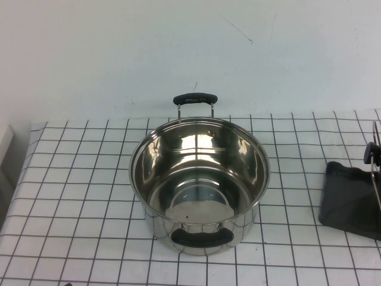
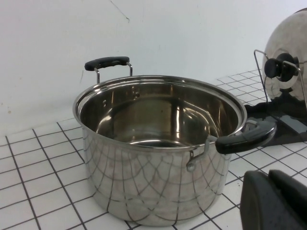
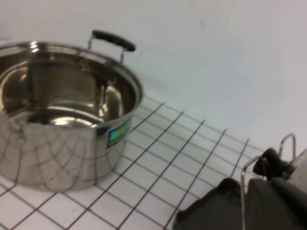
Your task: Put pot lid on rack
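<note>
— Left gripper [image 2: 276,201] is raised near the steel pot [image 1: 199,182], its opening impossible to judge; the right gripper is out of view.

— And the pot lid [image 2: 288,55]?

— Already upright in the rack [image 2: 283,108] beside the pot. Task looks finished.

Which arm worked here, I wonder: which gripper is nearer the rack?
Right. The right gripper is close beside the rack; the left gripper is by the pot, with the rack farther beyond.
</note>
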